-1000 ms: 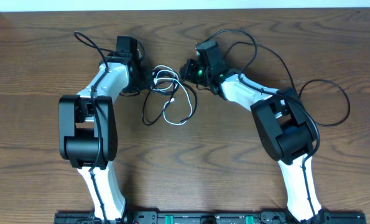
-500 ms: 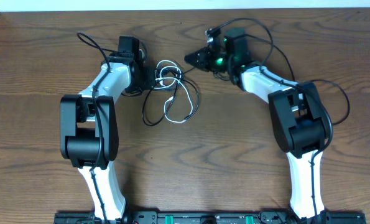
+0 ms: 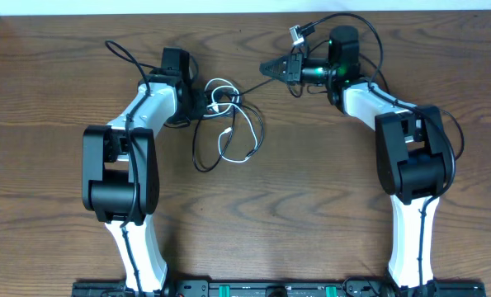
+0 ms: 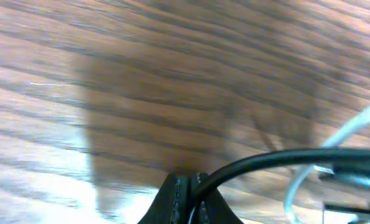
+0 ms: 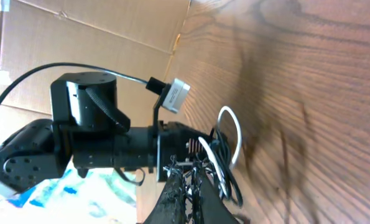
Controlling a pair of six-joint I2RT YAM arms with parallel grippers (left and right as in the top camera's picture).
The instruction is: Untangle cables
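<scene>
L gripper (image 3: pixel 202 103): jaws closed on black cable (image 4: pixel 278 158), at L edge of tangle (image 3: pixel 224 107), upper-centre of table (image 3: pixel 311 206). Tangle: white cable (image 3: pixel 222 147) and black loops intertwined, lower loops lying slack on the wood toward robot. R gripper (image 3: pixel 266 68): apart from tangle, to its R and further back; jaws closed on thin black strand (image 3: pixel 252 81) stretched back into tangle. Cannot tell whether strand and L-held cable are one.
</scene>
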